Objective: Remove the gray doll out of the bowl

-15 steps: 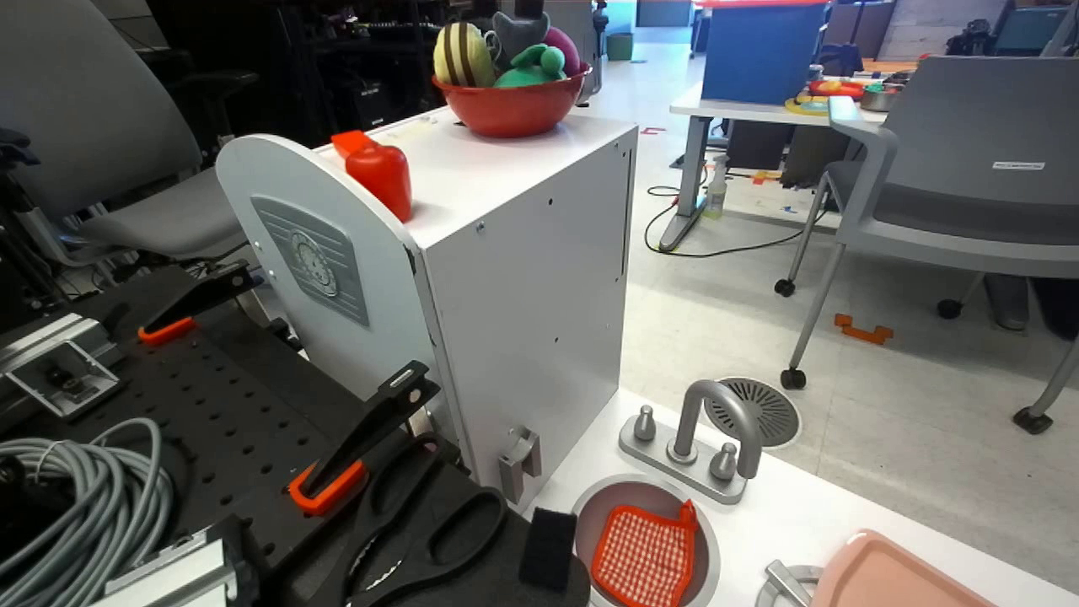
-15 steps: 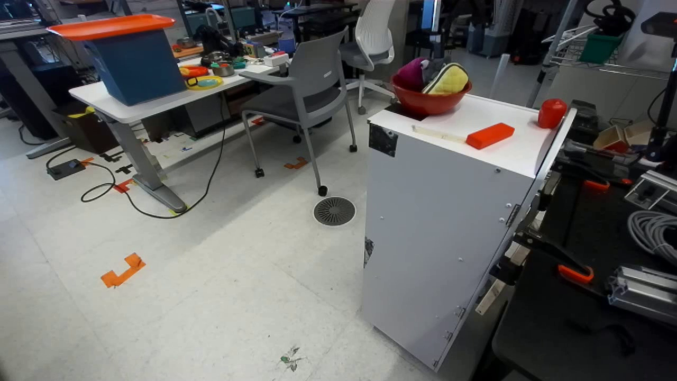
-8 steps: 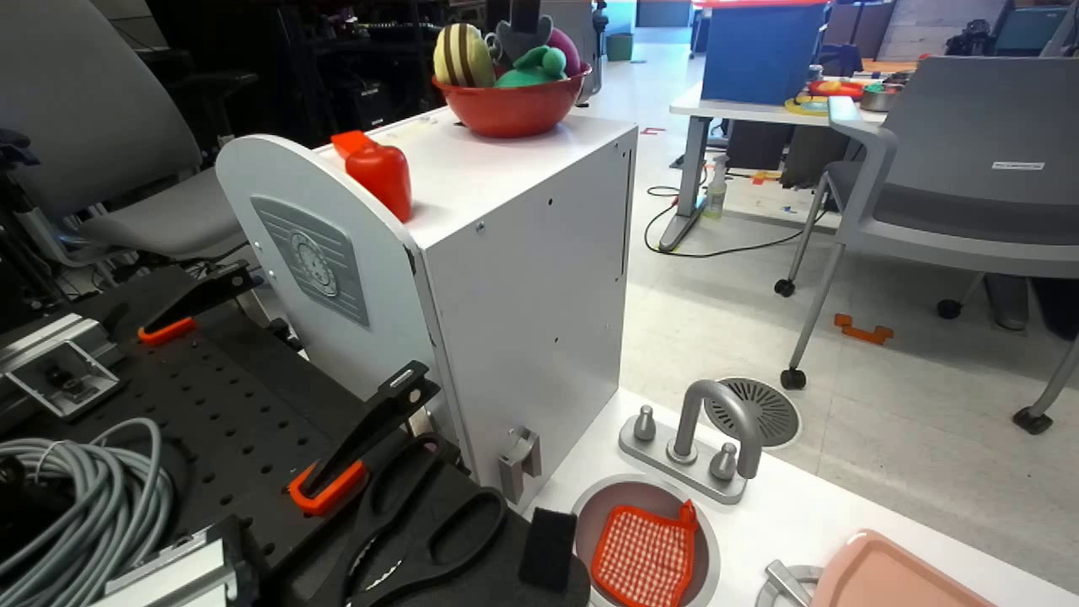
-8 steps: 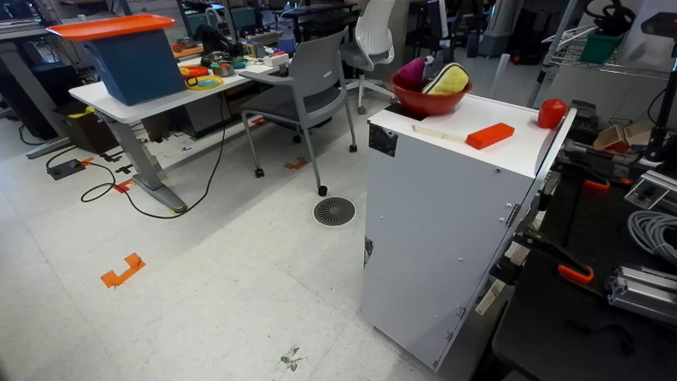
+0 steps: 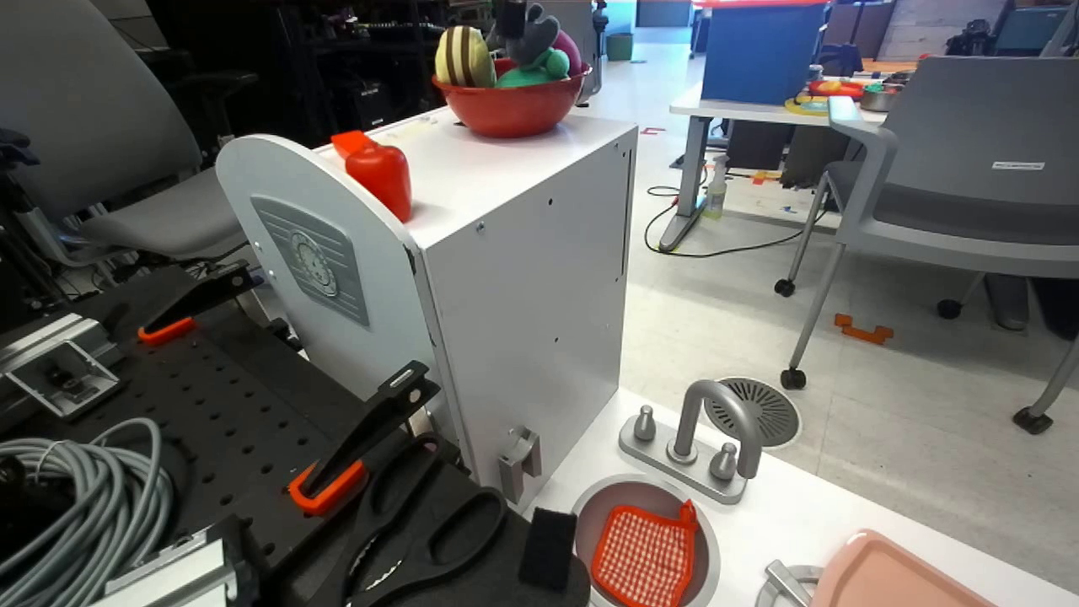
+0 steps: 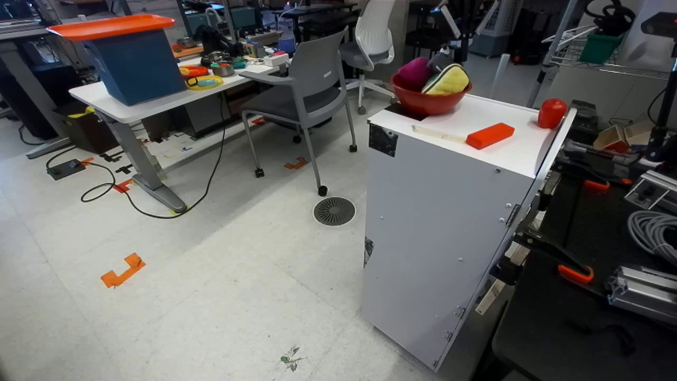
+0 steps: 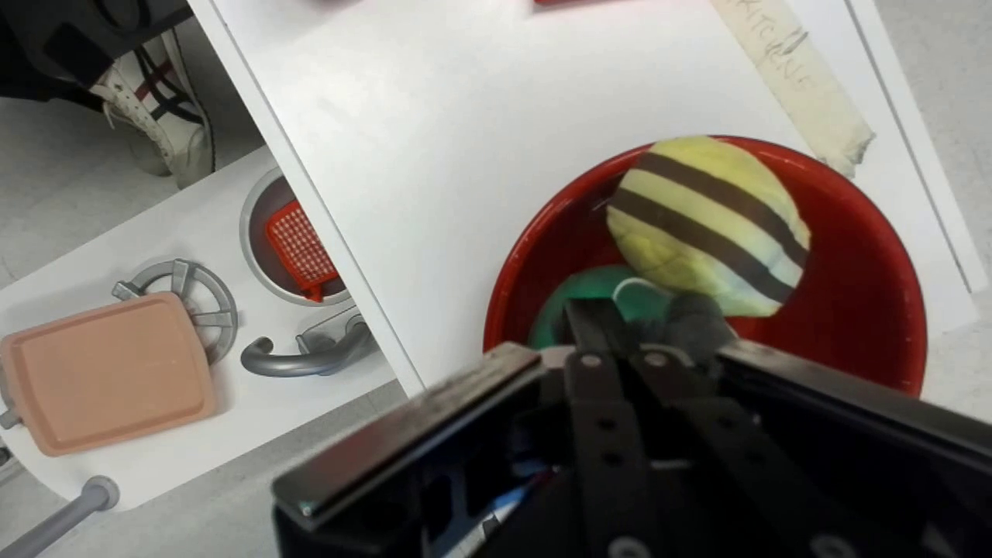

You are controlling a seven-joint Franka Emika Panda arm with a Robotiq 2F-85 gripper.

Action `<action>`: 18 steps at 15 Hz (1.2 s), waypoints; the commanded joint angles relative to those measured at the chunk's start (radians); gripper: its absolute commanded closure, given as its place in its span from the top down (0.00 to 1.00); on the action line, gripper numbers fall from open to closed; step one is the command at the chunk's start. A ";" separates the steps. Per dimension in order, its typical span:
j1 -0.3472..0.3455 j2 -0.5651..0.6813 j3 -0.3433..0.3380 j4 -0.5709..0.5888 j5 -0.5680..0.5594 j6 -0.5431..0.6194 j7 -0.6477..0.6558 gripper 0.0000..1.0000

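The gray doll [image 5: 538,40] leans tilted in the red bowl [image 5: 510,114], over a green toy, its ears toward the upper right. Against its left side in that exterior view is my gripper [image 5: 510,25], a single dark block. In an exterior view, a little of the gray doll [image 6: 438,62] shows above the bowl [image 6: 428,103]. In the wrist view my gripper [image 7: 601,316] is shut, its fingertips together above the bowl [image 7: 868,310]. Gray parts of the doll [image 7: 699,319] show beside and behind the fingers. Whether any of its fabric is pinched, I cannot tell.
A yellow striped toy [image 7: 705,221], a green toy [image 7: 558,310] and a purple toy [image 6: 414,74] share the bowl. It stands on a white cabinet [image 5: 480,173] with a red pepper [image 5: 381,179] and a red block [image 6: 490,136]. An upright panel [image 5: 324,253] edges the cabinet.
My fingers have gone from wide apart to together. In an exterior view the doll has shifted right and tipped over the green toy, baring some of the bowl's inside behind it.
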State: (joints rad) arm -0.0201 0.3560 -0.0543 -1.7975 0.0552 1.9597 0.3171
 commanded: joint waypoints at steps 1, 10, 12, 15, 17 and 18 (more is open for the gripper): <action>-0.002 -0.012 -0.004 0.004 0.017 -0.019 -0.001 0.00; 0.019 -0.040 -0.020 -0.017 -0.056 0.049 0.040 0.45; 0.025 -0.050 -0.026 -0.020 -0.101 0.085 0.057 0.59; 0.035 -0.063 -0.036 -0.023 -0.176 0.124 0.105 0.81; 0.038 -0.069 -0.039 -0.021 -0.213 0.139 0.133 0.95; 0.039 -0.070 -0.039 -0.021 -0.223 0.149 0.144 1.00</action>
State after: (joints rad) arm -0.0046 0.3138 -0.0725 -1.7980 -0.1219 2.0748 0.4137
